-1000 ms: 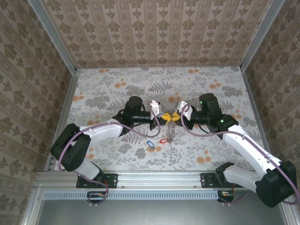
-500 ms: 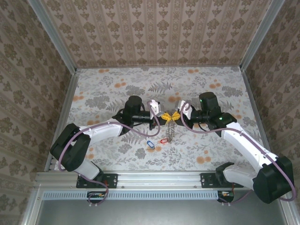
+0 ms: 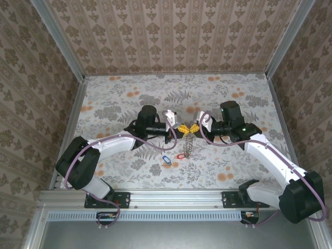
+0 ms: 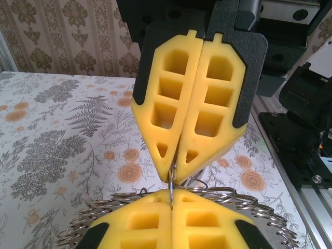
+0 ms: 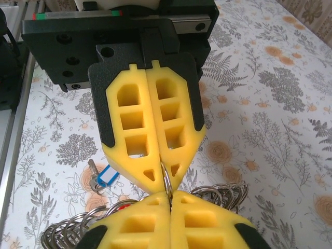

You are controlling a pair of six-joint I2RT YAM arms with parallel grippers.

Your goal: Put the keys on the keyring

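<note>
The keyring (image 3: 190,144), a coil-like bunch of grey metal rings, hangs over the middle of the floral-patterned surface (image 3: 119,98). The yellow, hollow-celled left fingers (image 3: 181,128) and right fingers (image 3: 195,127) meet tip to tip, each pair pressed together and pinching the top wire. A blue-tagged key (image 3: 166,158) and a red-tagged key (image 3: 181,155) lie loose on the surface just nearer the arm bases.

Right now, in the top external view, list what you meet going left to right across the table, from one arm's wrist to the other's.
left arm's black wrist → blue-tagged key → red-tagged key → keyring → right arm's black wrist
</note>
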